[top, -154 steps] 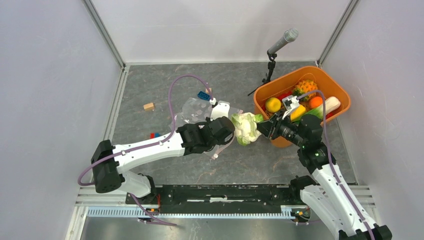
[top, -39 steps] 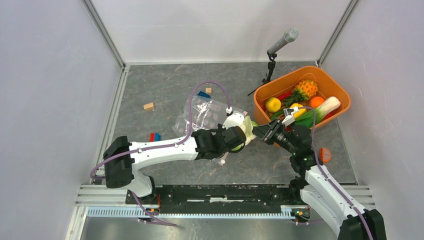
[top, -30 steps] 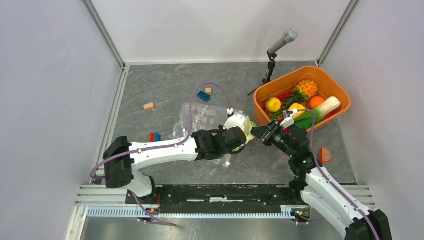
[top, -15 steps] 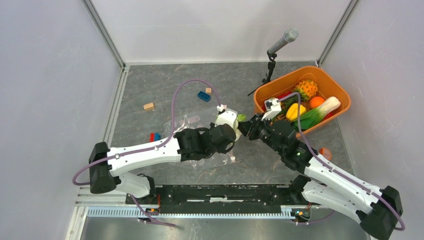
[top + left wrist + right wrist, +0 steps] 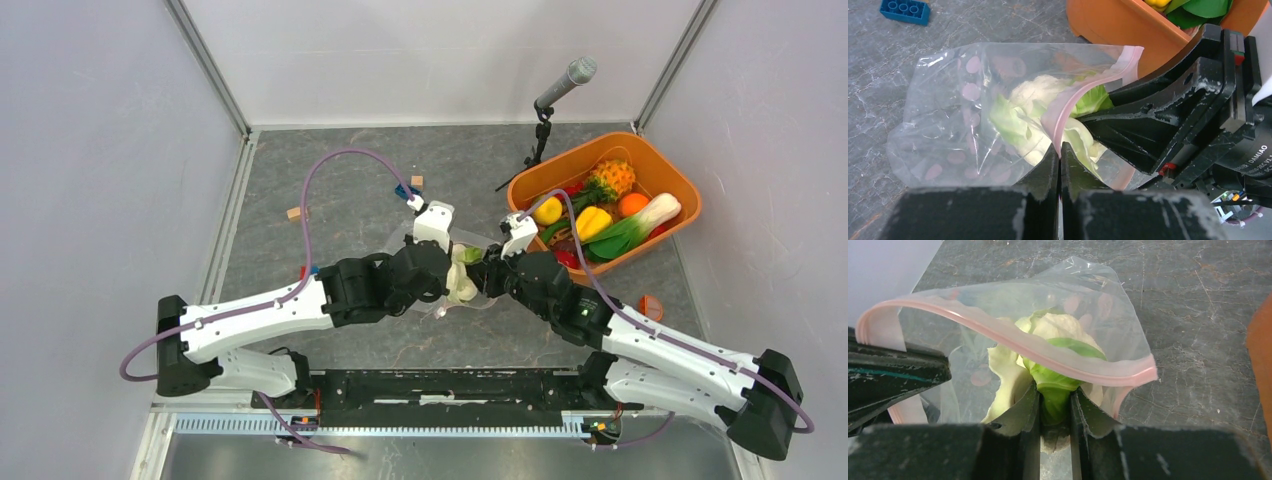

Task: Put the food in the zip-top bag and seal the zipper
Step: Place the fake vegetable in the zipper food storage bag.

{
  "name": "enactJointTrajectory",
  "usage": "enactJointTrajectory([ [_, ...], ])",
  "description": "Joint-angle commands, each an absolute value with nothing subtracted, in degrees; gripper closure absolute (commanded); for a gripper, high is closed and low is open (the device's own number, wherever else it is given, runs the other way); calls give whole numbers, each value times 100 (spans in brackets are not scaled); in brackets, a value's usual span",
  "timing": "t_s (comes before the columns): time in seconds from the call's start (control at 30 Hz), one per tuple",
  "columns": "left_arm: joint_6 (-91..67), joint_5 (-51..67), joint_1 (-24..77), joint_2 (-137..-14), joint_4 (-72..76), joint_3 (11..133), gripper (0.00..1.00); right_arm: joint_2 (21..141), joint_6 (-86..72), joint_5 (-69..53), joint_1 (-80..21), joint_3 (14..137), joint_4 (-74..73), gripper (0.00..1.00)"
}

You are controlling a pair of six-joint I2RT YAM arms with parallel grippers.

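A blue brick (image 5: 904, 10) lies on the bench (image 5: 340, 190) at far left. Right of it, near mid-bench, is the zip-top bag (image 5: 943, 130), its mouth turned toward the orange basket (image 5: 668, 163). My left end effector (image 5: 1059, 152) is clenched on the zipper (image 5: 1075, 95), pinching the pink strip between closed fingers. The cauliflower (image 5: 1038, 90) sits partway inside the bag, white head deeper in and green leaves at the mouth. My right end effector (image 5: 1054, 407) grasps its green stem, fingertips just under the arched strip. At far right, the basket holds other food, a pineapple (image 5: 610, 178) among it.
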State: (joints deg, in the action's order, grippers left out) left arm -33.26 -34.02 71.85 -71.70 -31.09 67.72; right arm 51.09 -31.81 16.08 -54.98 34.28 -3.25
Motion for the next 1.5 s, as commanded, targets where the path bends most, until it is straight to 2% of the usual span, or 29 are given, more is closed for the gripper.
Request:
enactJointTrajectory([
  [0.0, -3504, -3601, 7198, -7120, -2767, 6750, 98, 5084, -2812, 1507, -5537, 3759, -44, 84],
  [0.17, -3622, -3675, 7190, -7088, -2990, 6870, 98, 5047, -2692, 1386, -5535, 4009, 403, 69],
  [0.2, -3645, -3744, 7174, -7047, -3049, 6894, 98, 5036, -2637, 1345, -5538, 4113, 512, 61],
  [0.23, -3661, -3780, 7136, -6982, -3089, 6914, 98, 5052, -2550, 1320, -5532, 4253, 519, 48],
  [0.27, -3661, -3739, 7080, -6913, -3150, 6940, 98, 5111, -2447, 1230, -5530, 4476, 451, 46],
  [0.33, -3648, -3466, 6822, -6738, -3295, 7037, 98, 5304, -2177, 916, -5528, 4956, 157, 32],
  [0.4, -3615, -3366, 6538, -6468, -3340, 7034, 98, 5462, -2048, 675, -5529, 5388, -287, 26],
  [0.57, -3409, -3186, 5815, -5907, -3482, 7179, 98, 4958, -1774, 18, -5528, 5364, -175, 26],
  [0.73, -3147, -2736, 5363, -6014, -3700, 7741, 98, 4376, -1875, 888, -5531, 5268, -679, 26],
  [0.93, -3187, -2689, 5353, -6424, -3880, 8087, 98, 4351, -2042, 996, -5529, 4982, -1053, 23],
  [1.1, -3378, -2984, 5353, -6204, -3841, 7410, 98, 4214, -1890, 2955, -5531, 5157, -1922, 18],
  [1.3, -3519, -2559, 5346, -6034, -3673, 6848, 98, 4456, -1442, 5303, -5410, 5812, -2732, 13],
  [1.37, -3534, -2392, 5353, -6028, -3541, 6729, 98, 4577, -1214, 5675, -5029, 5856, -2709, 11],
  [1.47, -3557, -2200, 5352, -6026, -3414, 6639, 98, 4856, -1012, 4688, -3709, 5990, -2731, 11],
])
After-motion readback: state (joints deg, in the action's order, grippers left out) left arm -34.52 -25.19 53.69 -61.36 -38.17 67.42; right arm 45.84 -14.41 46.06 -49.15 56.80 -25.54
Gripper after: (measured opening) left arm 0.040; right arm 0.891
